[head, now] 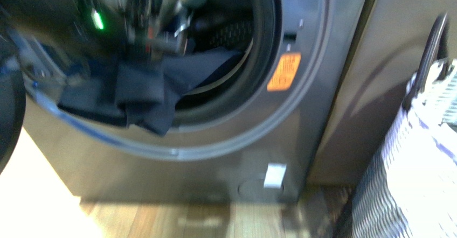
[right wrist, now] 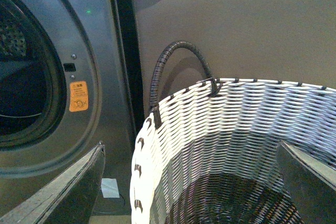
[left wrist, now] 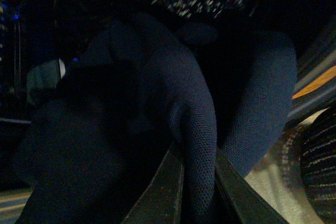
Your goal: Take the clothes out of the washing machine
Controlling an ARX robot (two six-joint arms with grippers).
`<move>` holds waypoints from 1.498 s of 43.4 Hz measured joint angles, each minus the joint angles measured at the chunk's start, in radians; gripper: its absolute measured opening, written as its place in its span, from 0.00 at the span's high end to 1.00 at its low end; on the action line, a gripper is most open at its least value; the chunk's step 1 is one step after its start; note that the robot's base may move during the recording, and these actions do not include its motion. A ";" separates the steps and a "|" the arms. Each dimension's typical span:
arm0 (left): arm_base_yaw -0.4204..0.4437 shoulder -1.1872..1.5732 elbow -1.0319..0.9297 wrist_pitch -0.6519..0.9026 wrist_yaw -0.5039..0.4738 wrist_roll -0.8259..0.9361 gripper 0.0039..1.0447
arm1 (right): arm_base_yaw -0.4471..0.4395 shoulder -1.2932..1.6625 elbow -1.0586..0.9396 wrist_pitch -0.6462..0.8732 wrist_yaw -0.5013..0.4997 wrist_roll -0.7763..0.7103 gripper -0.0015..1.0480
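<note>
The grey washing machine [head: 302, 114] stands with its round porthole open, and its orange sticker [head: 284, 71] is on the right of the rim. The dark navy clothes [head: 145, 95] hang out over the porthole's lower rim. My left gripper [head: 161, 41], black with a green light, is at the porthole mouth above them. In the left wrist view it [left wrist: 198, 153] is shut on a fold of the clothes [left wrist: 178, 93]. My right gripper [right wrist: 190, 144] is open and empty above the woven basket [right wrist: 210, 124]. The washing machine [right wrist: 100, 51] shows beside it.
The white, grey and black woven basket [head: 420, 157] with a dark handle stands right of the machine, before a grey panel [head: 366, 87]. The dark glass door [head: 11, 103] hangs open at the far left. The perforated drum [head: 232, 30] shows inside. Wooden floor [head: 161, 219] lies below.
</note>
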 joint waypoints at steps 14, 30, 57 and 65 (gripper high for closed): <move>-0.082 -0.226 0.095 -0.121 0.003 0.023 0.92 | 0.000 0.000 0.000 0.000 0.000 0.000 0.07; -0.226 -0.266 0.334 -0.191 -0.090 0.076 0.92 | 0.000 0.000 0.000 0.000 0.000 0.000 0.07; -0.470 -0.210 0.643 -0.264 -0.136 0.096 0.92 | 0.000 0.000 0.000 0.000 0.000 0.000 0.07; -0.486 -0.188 0.698 -0.270 -0.108 0.072 0.92 | 0.000 0.000 0.000 0.000 0.000 0.000 0.07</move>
